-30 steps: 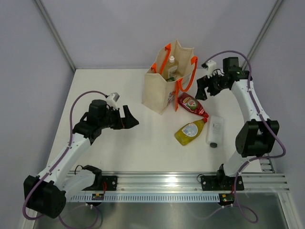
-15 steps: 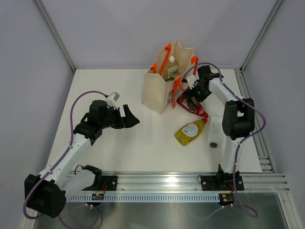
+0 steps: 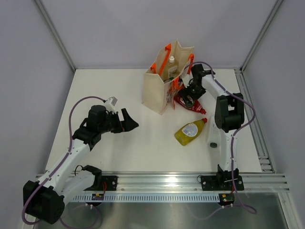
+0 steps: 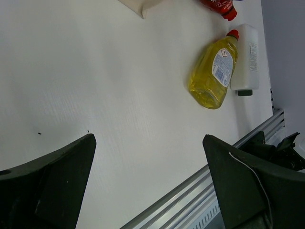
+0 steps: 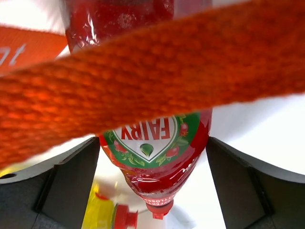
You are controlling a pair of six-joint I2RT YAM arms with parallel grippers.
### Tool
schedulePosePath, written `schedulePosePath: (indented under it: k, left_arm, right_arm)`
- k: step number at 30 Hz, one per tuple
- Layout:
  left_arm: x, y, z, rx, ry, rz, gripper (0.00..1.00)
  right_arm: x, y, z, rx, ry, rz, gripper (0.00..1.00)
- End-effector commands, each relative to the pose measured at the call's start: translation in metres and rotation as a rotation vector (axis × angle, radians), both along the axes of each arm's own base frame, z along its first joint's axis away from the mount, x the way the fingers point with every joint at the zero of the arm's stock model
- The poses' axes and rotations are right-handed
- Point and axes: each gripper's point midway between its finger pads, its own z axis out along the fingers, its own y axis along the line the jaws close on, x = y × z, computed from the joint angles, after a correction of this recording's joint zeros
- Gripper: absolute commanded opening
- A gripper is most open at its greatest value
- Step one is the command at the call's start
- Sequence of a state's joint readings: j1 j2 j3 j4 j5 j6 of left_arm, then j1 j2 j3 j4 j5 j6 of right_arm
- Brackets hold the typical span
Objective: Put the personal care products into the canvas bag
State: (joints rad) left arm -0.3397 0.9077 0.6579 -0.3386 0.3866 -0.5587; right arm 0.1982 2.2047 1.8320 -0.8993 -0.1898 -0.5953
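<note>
The right gripper (image 3: 190,91), jaws wide open, hovers over the red bottle (image 3: 193,104) lying just right of the canvas bag (image 3: 156,93). The bag's orange strap (image 5: 143,71) crosses between wrist and bottle, so closing could snag it and topple the bag. The left gripper (image 3: 127,120) is open and empty.

In my right wrist view the orange strap (image 5: 143,71) lies blurred across the red bottle (image 5: 152,152), hiding its middle (the top edge cuts off the rest). From above, the canvas bag (image 3: 155,93) hides the bottles inside (image 3: 172,61) below their tops. My right arm (image 3: 224,112) covers part of the white bottle (image 3: 212,136).
</note>
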Motion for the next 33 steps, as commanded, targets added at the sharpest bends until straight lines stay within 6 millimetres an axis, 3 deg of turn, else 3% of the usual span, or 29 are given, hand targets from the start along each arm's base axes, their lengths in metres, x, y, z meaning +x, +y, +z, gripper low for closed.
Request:
schedulePosePath:
  k: [1,6,10,14,23,24,25,28,31,32,33]
  left_arm:
    - [0.016,-0.005,0.025,-0.021,-0.085,0.006,0.99]
    - [0.018,-0.007,0.026,-0.032,-0.088,0.007,0.99]
    - [0.018,-0.008,0.026,-0.037,-0.088,0.005,0.99]
    - [0.019,-0.009,0.024,-0.042,-0.088,-0.003,0.99]
    - [0.023,-0.015,0.026,-0.055,-0.083,-0.023,0.99]
    - [0.023,-0.015,0.025,-0.056,-0.080,-0.022,0.99]
    - [0.022,-0.015,0.026,-0.057,-0.083,-0.022,0.99]
    - [0.020,-0.016,0.023,-0.061,-0.076,-0.019,0.99]
    - [0.018,-0.016,0.021,-0.071,-0.073,-0.013,0.99]
    - [0.017,-0.016,0.019,-0.073,-0.069,-0.011,0.99]
    - [0.017,-0.016,0.018,-0.074,-0.066,-0.012,0.99]
  right_arm:
    - [0.009,0.007,-0.012,-0.085,0.001,0.031,0.93]
    - [-0.001,0.005,-0.016,-0.164,0.005,0.061,0.99]
    - [-0.021,0.007,-0.010,-0.148,0.033,0.091,1.00]
    - [-0.051,0.004,-0.022,-0.177,0.167,0.122,1.00]
    - [-0.051,0.023,-0.017,-0.147,0.180,0.109,0.99]
    - [-0.054,0.024,-0.020,-0.151,0.186,0.109,0.96]
    - [-0.054,0.024,-0.021,-0.147,0.190,0.106,0.83]
    - [-0.061,0.024,-0.018,-0.134,0.193,0.094,0.70]
    - [-0.066,0.026,-0.011,-0.103,0.159,0.082,0.44]
    - [-0.069,0.025,-0.014,-0.098,0.153,0.076,0.31]
    - [-0.069,0.026,-0.006,-0.088,0.129,0.074,0.26]
